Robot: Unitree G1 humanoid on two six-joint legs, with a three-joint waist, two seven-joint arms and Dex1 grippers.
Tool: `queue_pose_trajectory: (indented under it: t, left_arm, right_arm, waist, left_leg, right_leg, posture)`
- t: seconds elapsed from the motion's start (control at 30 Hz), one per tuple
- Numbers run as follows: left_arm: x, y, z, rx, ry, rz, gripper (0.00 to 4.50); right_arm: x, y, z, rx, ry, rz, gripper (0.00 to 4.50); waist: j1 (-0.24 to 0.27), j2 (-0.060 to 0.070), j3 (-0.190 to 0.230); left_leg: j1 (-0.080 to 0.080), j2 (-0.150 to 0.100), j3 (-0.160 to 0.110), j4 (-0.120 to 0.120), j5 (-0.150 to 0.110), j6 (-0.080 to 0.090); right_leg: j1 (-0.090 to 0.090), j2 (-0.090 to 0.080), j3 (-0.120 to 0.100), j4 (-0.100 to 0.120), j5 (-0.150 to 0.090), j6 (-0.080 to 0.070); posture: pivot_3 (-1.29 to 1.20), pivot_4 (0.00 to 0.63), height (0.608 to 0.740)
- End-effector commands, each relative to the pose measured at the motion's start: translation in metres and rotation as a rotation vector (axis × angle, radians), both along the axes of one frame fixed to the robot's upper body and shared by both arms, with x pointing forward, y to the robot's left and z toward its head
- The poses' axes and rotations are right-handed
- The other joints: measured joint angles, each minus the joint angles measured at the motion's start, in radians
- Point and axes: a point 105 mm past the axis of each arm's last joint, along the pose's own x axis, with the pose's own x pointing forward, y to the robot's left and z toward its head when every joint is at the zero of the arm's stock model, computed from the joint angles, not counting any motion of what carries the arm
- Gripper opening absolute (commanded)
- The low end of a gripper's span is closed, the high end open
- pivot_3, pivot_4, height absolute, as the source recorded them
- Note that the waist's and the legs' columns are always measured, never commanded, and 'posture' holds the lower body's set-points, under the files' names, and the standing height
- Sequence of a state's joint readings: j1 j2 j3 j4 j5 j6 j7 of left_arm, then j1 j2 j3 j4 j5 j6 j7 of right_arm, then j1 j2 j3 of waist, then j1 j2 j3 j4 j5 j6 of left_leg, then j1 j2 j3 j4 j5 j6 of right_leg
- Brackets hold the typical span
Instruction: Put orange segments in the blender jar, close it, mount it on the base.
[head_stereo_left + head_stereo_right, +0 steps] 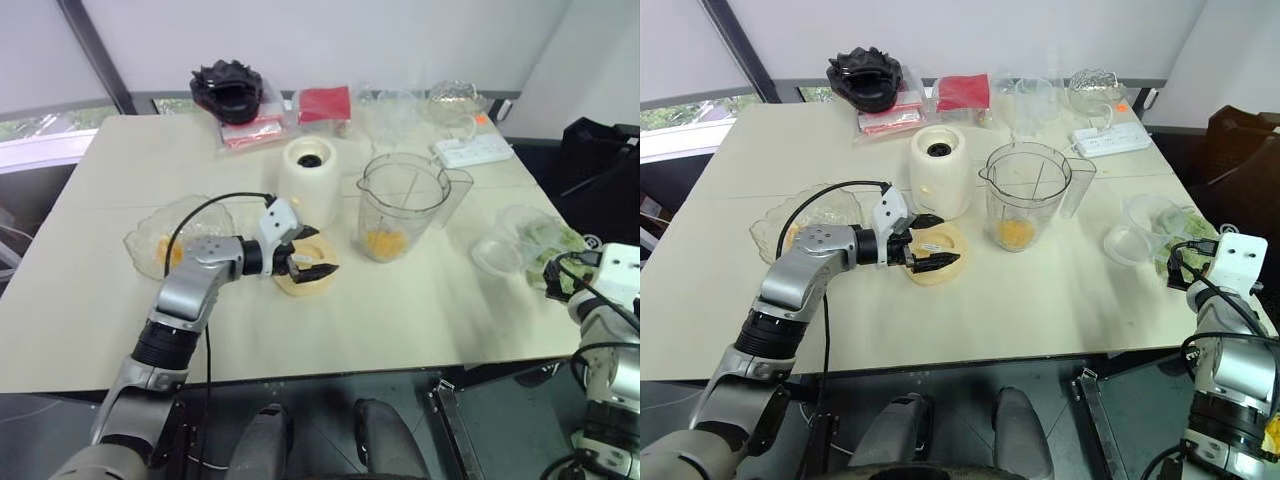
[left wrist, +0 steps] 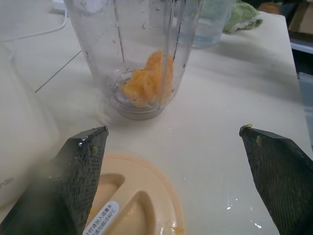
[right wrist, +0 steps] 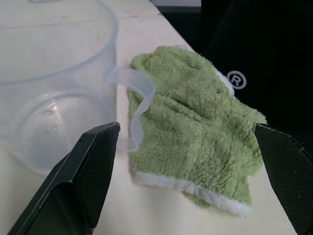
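Observation:
The clear blender jar (image 1: 405,200) stands upright and uncovered mid-table, with orange segments (image 1: 384,242) piled at its bottom (image 2: 146,85). To its left stands the cream-white base (image 1: 308,178), dark socket facing up. My left gripper (image 1: 318,252) is open, well above a flat cream lid (image 1: 305,278) lying in front of the base. At the table's right edge my right gripper (image 3: 186,126) is open and holds nothing, facing a green towel (image 3: 195,127).
A wavy glass dish (image 1: 150,245) with an orange piece lies at the left. Clear plastic bowls (image 1: 505,250) and the green towel (image 1: 552,243) sit at the right edge. A power strip (image 1: 473,150), a black object (image 1: 228,90), red packets (image 1: 325,103) and glassware line the back.

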State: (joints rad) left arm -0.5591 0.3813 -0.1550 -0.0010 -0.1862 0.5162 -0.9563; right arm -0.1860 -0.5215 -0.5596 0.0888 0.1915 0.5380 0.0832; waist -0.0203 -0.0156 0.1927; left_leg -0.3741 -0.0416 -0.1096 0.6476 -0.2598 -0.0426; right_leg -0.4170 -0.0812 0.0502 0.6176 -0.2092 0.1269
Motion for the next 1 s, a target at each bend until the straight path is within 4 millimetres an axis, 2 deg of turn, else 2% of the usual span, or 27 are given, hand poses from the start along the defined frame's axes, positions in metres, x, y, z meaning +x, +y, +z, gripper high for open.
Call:
queue_pose_trajectory:
  t: [0.03,0.4,0.7,1.0]
  left_arm:
    - [-0.003,-0.003,0.011,-0.013,-0.053,-0.018,4.48]
    - [-0.003,0.001,0.014,-0.004,-0.077,0.002,4.48]
    - [-0.003,0.008,0.019,0.018,-0.103,0.02,4.48]
    - [-0.004,0.009,0.024,0.035,-0.113,0.019,4.48]
  right_arm:
    - [0.006,-0.009,0.019,-0.025,-0.068,-0.017,4.5]
    - [0.025,-0.007,0.013,0.003,-0.076,-0.009,4.5]
    - [0.033,-0.012,-0.007,-0.009,-0.044,-0.033,4.5]
    - [0.043,-0.017,-0.003,-0.019,-0.089,-0.062,4.5]
  waist:
    - [0.0,0.0,0.0]
    - [0.0,0.0,0.0]
    - [-0.002,0.001,0.0]
    - [-0.018,0.001,0.0]
  left_leg:
    - [0.0,0.0,0.0,0.0,0.0,0.0]
    - [0.0,0.0,0.0,0.0,0.0,0.0]
    - [0.0,0.0,0.0,-0.001,0.0,0.0]
    - [0.0,0.0,0.0,-0.001,0.0,0.0]
  right_leg:
    - [0.0,0.0,0.0,0.0,0.0,0.0]
    - [0.0,0.0,0.0,-0.001,0.0,0.0]
    - [0.0,0.0,0.0,-0.001,0.0,0.0]
    - [0.0,0.0,0.0,-0.003,0.0,0.0]
  posture:
    - [0.0,0.15,0.74]
    - [0.0,0.15,0.74]
    - [0.0,0.15,0.74]
    - [0.0,0.15,0.74]
